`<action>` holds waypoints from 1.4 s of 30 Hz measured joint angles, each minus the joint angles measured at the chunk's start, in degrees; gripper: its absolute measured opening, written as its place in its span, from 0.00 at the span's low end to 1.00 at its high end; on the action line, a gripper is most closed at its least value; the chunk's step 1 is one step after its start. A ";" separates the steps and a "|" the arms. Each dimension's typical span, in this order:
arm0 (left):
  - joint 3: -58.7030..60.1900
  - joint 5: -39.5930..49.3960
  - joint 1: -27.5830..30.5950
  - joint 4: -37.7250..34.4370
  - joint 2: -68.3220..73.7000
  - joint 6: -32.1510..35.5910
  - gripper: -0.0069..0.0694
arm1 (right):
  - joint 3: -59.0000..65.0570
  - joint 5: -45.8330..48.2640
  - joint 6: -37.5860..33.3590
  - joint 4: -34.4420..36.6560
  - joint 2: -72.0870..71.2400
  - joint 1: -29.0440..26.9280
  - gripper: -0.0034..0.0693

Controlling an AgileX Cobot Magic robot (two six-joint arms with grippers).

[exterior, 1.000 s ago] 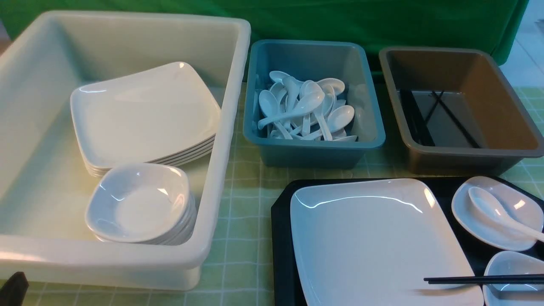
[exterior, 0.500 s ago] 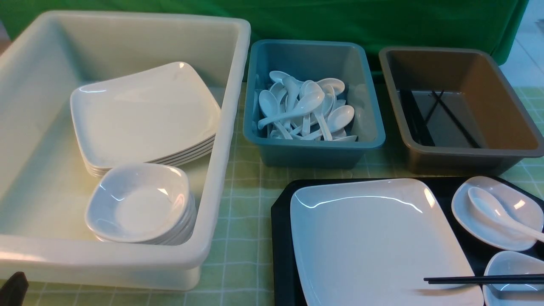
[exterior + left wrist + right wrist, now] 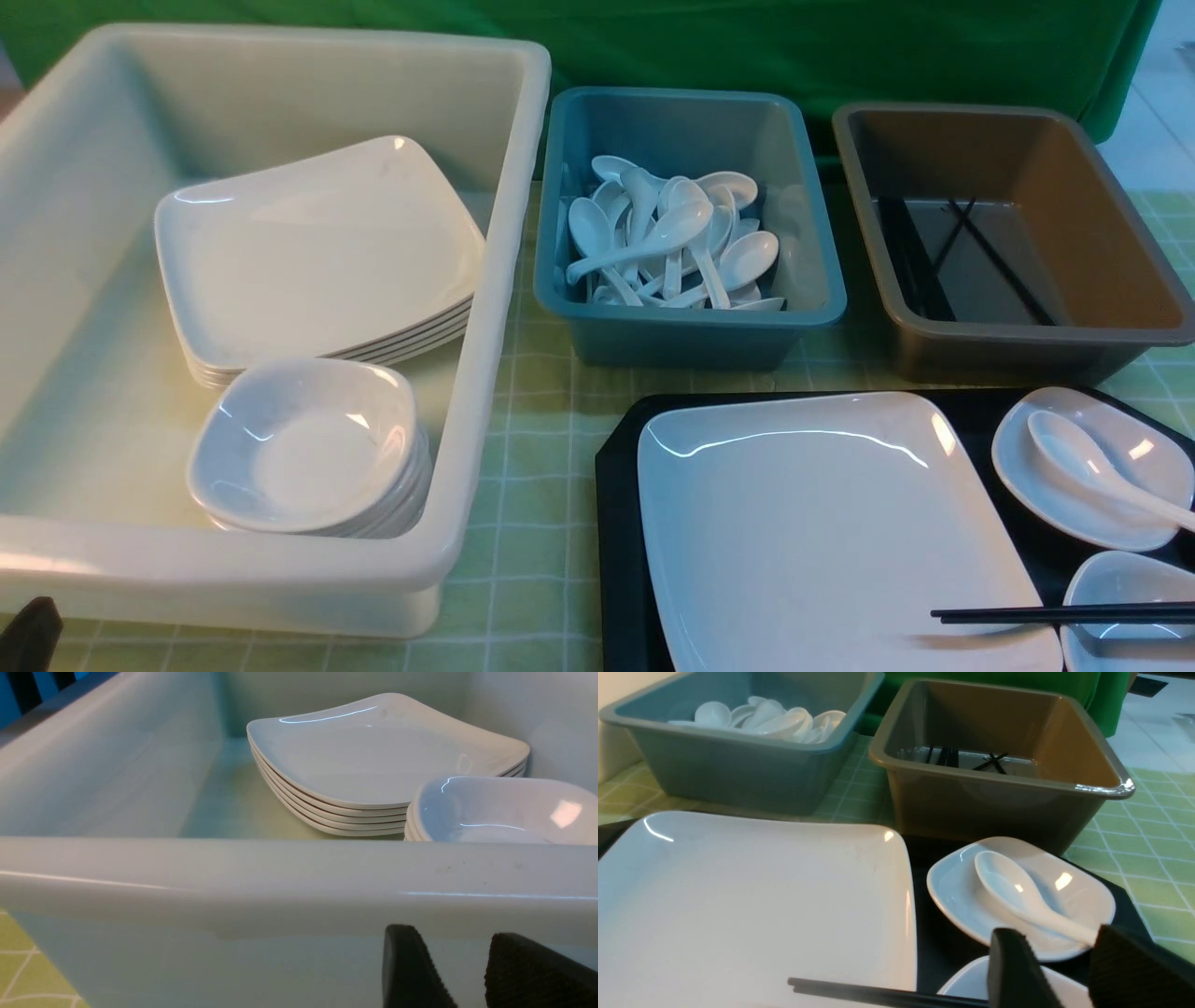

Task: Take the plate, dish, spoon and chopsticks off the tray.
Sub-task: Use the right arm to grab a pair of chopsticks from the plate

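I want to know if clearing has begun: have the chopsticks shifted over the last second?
No. In the front view the chopsticks lie exactly as before, with their tips over the same spot on the plate and their shafts crossing the near dish.

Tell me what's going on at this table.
Nothing is being handled yet. The plate, the dish holding the spoon, and the chopsticks all sit on the tray. The right gripper hangs open near the spoon's handle. The left gripper is open outside the cream tub.
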 joint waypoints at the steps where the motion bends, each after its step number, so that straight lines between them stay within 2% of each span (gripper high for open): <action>1: 0.00 0.00 0.00 0.00 0.00 0.00 0.40 | 0.00 0.00 0.00 0.00 0.00 0.00 0.38; 13: 0.00 0.00 0.00 0.00 0.00 0.00 0.40 | 0.00 0.00 0.47 0.31 0.00 0.00 0.38; 16: 0.00 0.00 0.00 0.00 0.00 0.00 0.40 | 0.00 -0.10 8.55 5.90 0.00 0.00 0.38; 18: 0.00 0.00 0.00 0.00 0.00 0.00 0.40 | 0.00 -0.09 19.21 11.02 0.00 0.00 0.38; 20: 0.00 0.00 0.00 0.00 0.00 0.00 0.40 | 0.00 -0.16 25.66 13.01 0.00 0.00 0.38; 23: 0.00 0.00 0.00 0.00 0.00 0.00 0.40 | 0.00 -0.35 30.29 14.13 0.00 0.00 0.38; 27: 0.00 0.00 0.00 0.00 0.00 -0.19 0.40 | 0.00 -2.50 32.12 14.90 0.00 0.00 0.36; 29: 0.00 0.00 0.00 0.00 0.00 -0.12 0.40 | -2.23 -2.25 31.03 14.82 0.00 0.00 0.29; 31: 0.00 0.00 0.00 0.00 0.00 -0.12 0.40 | -7.46 -1.41 26.97 13.81 1.42 0.00 0.17; 32: 0.00 0.00 0.00 0.00 0.00 -0.12 0.40 | -11.53 0.10 24.53 12.42 3.17 0.00 0.12; 34: 0.00 0.00 0.00 0.00 0.00 -0.12 0.40 | -20.36 5.66 20.56 7.16 8.29 0.00 0.09; 35: 0.00 0.00 0.00 0.00 0.00 -0.12 0.40 | -26.82 11.71 18.01 3.64 12.99 0.00 0.08; 36: 0.00 0.00 0.00 0.00 0.00 -0.12 0.40 | -27.95 12.87 17.56 2.19 13.85 0.00 0.07; 37: 0.00 0.00 0.00 0.00 0.00 -0.12 0.40 | -33.31 19.48 15.50 -0.70 17.57 0.00 0.07; 39: 0.00 0.00 0.00 0.00 0.00 -0.12 0.40 | -45.06 38.95 7.55 -9.35 31.78 0.00 0.08; 42: 0.00 0.00 0.00 0.00 0.00 -0.12 0.40 | -51.27 51.31 1.63 -12.74 44.16 0.00 0.11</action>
